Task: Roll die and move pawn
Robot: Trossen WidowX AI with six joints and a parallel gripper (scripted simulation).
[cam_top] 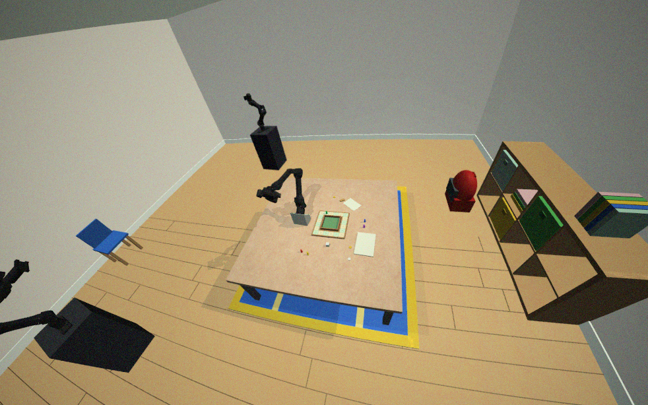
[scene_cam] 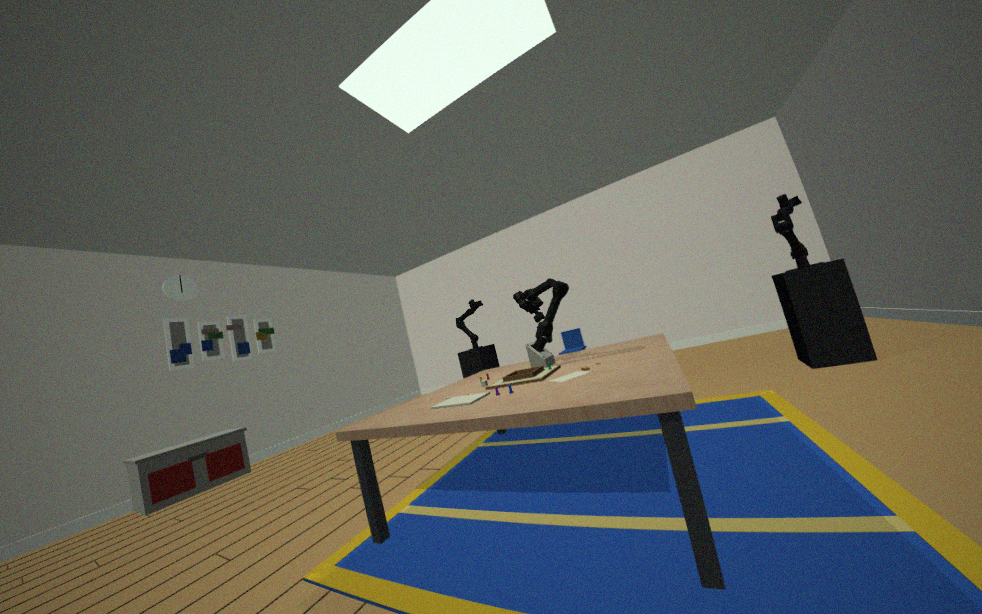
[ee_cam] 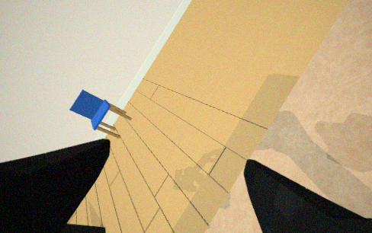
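Observation:
The board (cam_top: 346, 219) lies on the table, its ring of pale squares around a brown-rimmed dice tray (cam_top: 330, 223) with a green floor. A green pawn (cam_top: 326, 212) (scene_cam: 549, 366) stands on the ring along the board's back edge. A small whitish cube (cam_top: 327, 243), apparently the die, lies on the table just in front of the board; its pips are too small to read. No die can be made out in the tray. My gripper (cam_top: 258, 193) (ee_cam: 178, 156) is open and empty, raised high beyond the table's left edge, far from die and pawn.
Red (cam_top: 301, 250) and yellow (cam_top: 307, 253) pieces are front left of the board; blue (cam_top: 364, 220) and purple (cam_top: 363, 226) pieces are right. Paper sheets (cam_top: 365, 244) (cam_top: 352, 204) lie right and behind. A tiny white object (cam_top: 349, 258) is at the front.

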